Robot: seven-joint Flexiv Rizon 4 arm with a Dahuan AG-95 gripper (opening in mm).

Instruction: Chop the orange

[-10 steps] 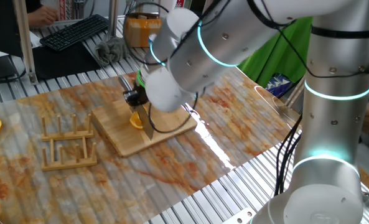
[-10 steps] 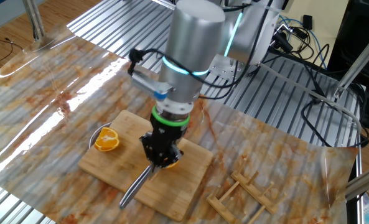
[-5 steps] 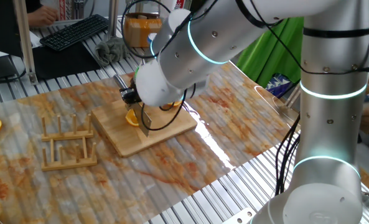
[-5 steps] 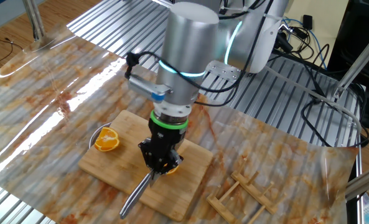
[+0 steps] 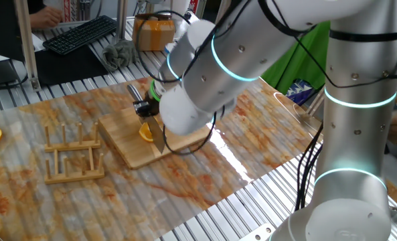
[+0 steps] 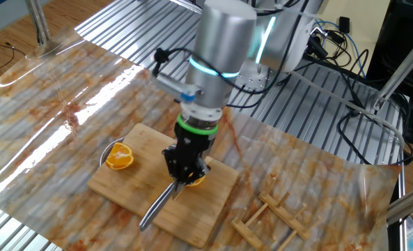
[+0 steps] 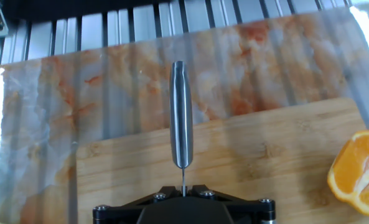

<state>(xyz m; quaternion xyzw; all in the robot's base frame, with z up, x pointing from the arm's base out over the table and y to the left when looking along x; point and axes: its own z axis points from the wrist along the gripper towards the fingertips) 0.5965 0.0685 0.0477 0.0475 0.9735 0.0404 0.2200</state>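
1 steel knife [image 7: 181, 118] (gripper [image 6: 184, 180] clamped), juicy orange [image 7: 360, 172], wooden board [image 7: 259, 162].

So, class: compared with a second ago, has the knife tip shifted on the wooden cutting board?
Yes, slightly. In the other fixed view the knife tip has moved only a little, staying by the orange piece on the cutting board.

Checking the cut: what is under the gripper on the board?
A small orange piece shows beneath the gripper, which holds a knife; most of the piece is covered.
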